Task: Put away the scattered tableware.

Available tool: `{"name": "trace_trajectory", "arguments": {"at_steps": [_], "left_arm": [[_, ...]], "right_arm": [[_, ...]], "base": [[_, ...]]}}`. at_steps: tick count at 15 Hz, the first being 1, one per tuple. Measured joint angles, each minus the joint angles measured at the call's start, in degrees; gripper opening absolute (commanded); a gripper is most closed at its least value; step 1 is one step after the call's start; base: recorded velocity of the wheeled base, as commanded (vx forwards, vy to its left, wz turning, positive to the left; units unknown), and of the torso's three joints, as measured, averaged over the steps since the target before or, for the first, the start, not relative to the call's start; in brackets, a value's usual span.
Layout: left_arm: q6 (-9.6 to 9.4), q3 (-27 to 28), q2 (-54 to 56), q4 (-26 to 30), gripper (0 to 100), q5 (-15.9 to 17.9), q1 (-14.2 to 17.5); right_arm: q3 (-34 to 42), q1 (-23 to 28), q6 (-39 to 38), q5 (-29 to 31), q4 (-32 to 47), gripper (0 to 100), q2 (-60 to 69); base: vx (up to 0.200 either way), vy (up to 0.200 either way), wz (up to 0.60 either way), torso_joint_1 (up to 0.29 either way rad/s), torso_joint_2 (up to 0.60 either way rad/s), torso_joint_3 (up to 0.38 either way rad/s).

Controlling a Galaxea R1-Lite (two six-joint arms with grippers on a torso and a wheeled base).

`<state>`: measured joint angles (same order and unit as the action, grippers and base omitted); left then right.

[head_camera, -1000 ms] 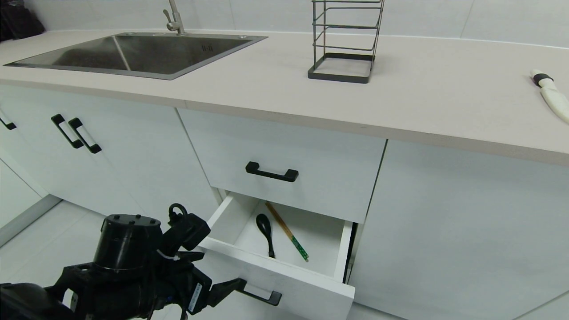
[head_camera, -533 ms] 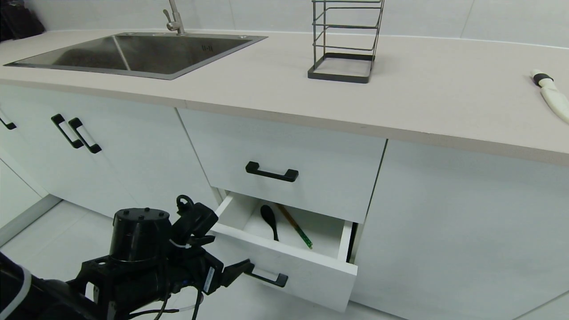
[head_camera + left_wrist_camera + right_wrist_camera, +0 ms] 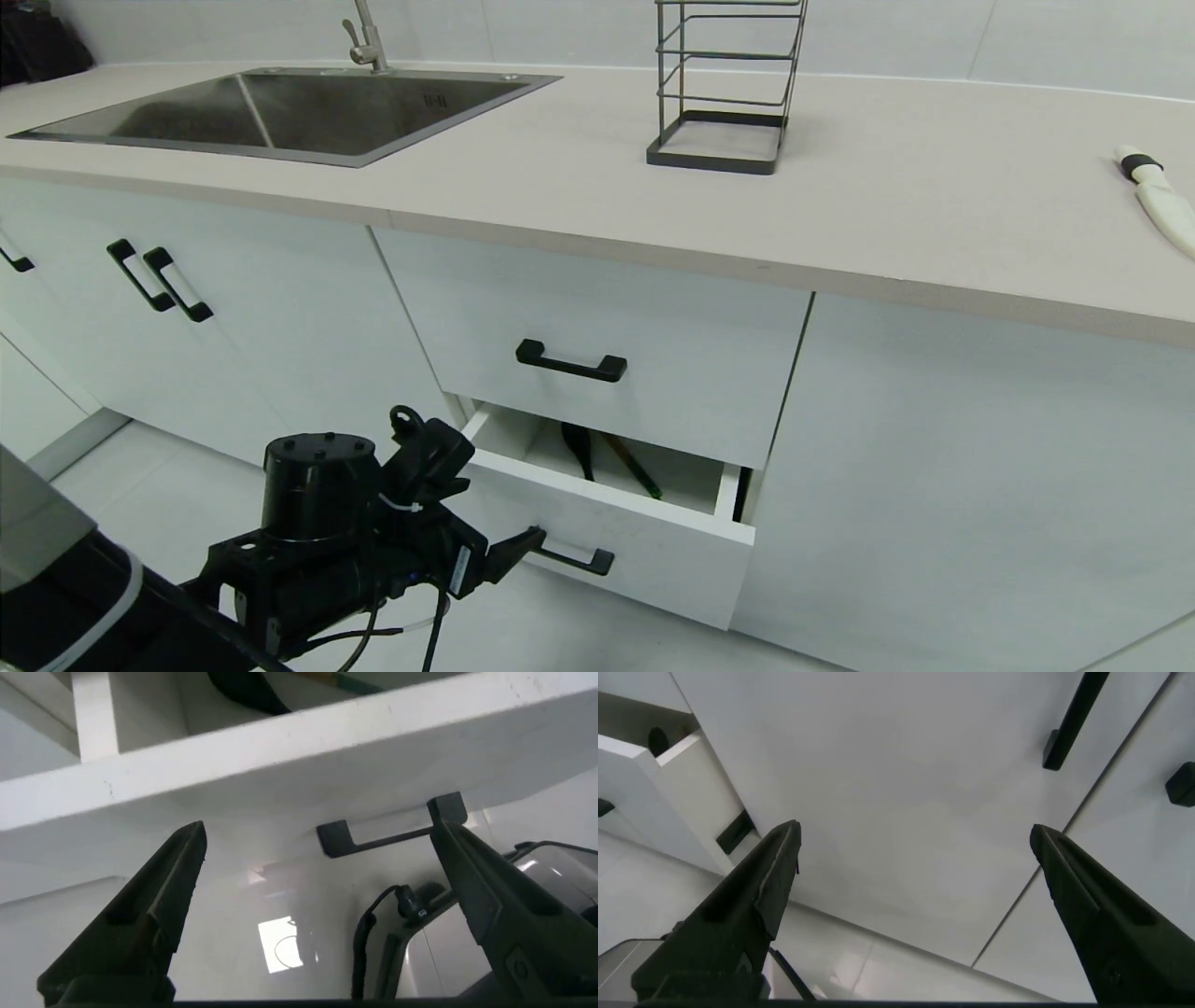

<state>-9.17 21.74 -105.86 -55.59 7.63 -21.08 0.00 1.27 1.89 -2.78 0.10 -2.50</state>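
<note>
The sink (image 3: 280, 112) is set into the bench (image 3: 887, 215) at its far left, with the faucet (image 3: 366, 37) behind it. Right of the sink a wire rack (image 3: 724, 93) stands on the bench, and a knife (image 3: 1158, 201) lies at the far right. Under the bench a closed drawer (image 3: 607, 345) sits above a partly open lower drawer (image 3: 653, 560). Inside that one, the spoon (image 3: 579, 448) lies just left of the chopsticks (image 3: 637, 467). The left end effector (image 3: 523, 546) is at the near side of the lower drawer's handle (image 3: 579, 560), at its left end.

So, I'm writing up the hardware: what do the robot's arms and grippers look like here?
The left arm is matte black, with a round drum-shaped wrist joint, a white stripe, a white label and thin black cables. The left gripper and the right gripper each have two dark, tapering, wedge-shaped fingers.
</note>
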Motion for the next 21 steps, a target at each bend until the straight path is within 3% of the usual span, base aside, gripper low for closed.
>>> {"name": "trace_trajectory", "arguments": {"at_steps": [21], "left_arm": [[0.48, 13.1, -7.2, -1.6, 100, 1.0, 0.0]], "right_arm": [[0.0, 0.0, 0.0, 0.0, 0.0, 100, 0.0]], "base": [[0.000, 0.000, 0.00, 0.000, 0.00, 0.000]]}}
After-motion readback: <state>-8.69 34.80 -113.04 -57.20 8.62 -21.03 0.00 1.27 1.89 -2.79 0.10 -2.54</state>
